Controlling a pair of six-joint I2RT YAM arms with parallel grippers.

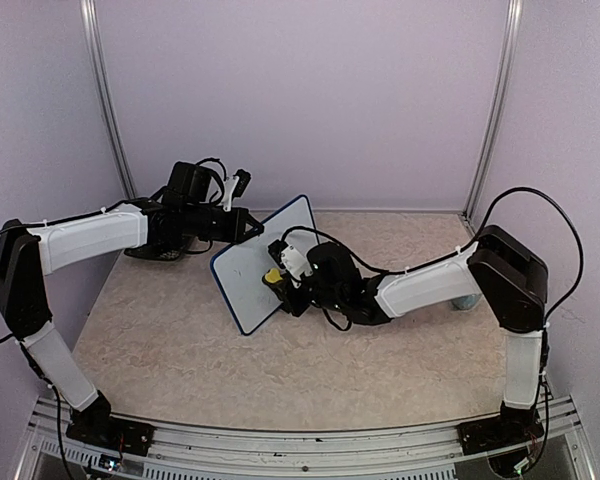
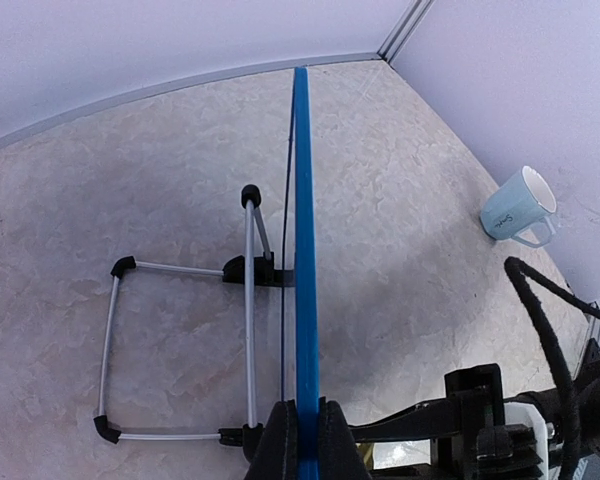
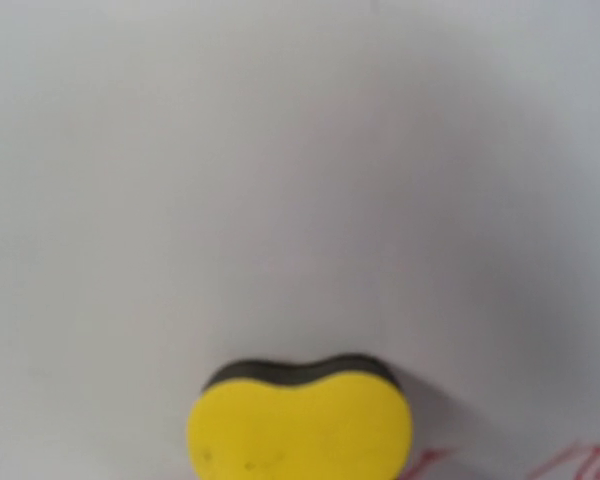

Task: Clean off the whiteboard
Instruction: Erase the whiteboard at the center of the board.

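Toward the back of the marbled table (image 1: 230,370), the whiteboard (image 1: 242,272) stands propped on its long edge, its white face turned toward the right arm. At the whiteboard's upper edge the left gripper (image 2: 305,440) is clamped on the thin blue frame, and the left wrist view shows its two dark fingers (image 2: 278,445) pressed against either side of the rim, with the board seen edge-on. Behind the whiteboard, a wire stand (image 2: 248,300) with black tips rests on the tabletop and joins the board's back. In front of the whiteboard's face, the right gripper (image 1: 278,280) is closed on a yellow sponge (image 3: 300,425) with a dark layer, which is pressed against the face. Beside the sponge, in the right wrist view, red pen strokes (image 3: 580,462) show on the whiteboard. Well off on the face side of the whiteboard, a pale blue mug (image 2: 520,208) sits near the wall.
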